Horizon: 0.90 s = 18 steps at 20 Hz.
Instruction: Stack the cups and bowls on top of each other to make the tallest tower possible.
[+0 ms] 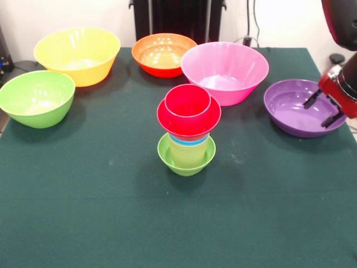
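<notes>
The tower [187, 134] stands mid-table: a small lime-green bowl [186, 161] at the base, a pale yellow cup [188, 152] in it, a blue cup rim [188, 140] above that, then a small red bowl [188, 118] with a red cup [187, 101] nested on top. My gripper [322, 111] hangs at the right edge over the wide purple bowl [295, 109], its two dark fingers [311, 99] spread apart with nothing between them. The large yellow bowl [78, 54], orange bowl [163, 54], pink bowl [225, 71] and green bowl [36, 97] sit separately.
The loose bowls line the far side and left side of the green-covered table [111, 212]. The red and black arm [341, 22] comes down along the right edge.
</notes>
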Motion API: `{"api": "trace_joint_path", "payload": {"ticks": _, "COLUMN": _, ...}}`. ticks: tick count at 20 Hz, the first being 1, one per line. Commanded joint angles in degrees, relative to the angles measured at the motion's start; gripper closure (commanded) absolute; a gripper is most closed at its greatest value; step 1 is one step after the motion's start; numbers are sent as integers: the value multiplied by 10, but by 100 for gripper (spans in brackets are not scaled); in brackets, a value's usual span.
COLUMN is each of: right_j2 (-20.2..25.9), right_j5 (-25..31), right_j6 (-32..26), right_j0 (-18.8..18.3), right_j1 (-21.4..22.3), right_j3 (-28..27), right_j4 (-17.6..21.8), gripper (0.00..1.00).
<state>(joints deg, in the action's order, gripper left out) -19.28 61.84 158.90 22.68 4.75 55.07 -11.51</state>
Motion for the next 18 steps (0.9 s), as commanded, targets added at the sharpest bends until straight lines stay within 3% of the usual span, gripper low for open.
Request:
{"api": "trace_joint_path", "payload": {"ticks": 1, "right_j2": 23, "right_j5": 30, "right_j6": 92, "right_j0": -8, "right_j1": 5, "right_j3": 27, "right_j4": -10, "gripper": 0}}
{"api": "trace_joint_path", "payload": {"ticks": 10, "right_j2": 21, "right_j5": 91, "right_j6": 109, "right_j0": -2, "right_j1": -16, "right_j3": -37, "right_j4": -24, "gripper": 0}}
{"api": "trace_joint_path", "payload": {"ticks": 18, "right_j2": 17, "right_j5": 86, "right_j6": 139, "right_j0": 12, "right_j1": -34, "right_j3": -79, "right_j4": -47, "gripper": 0}}
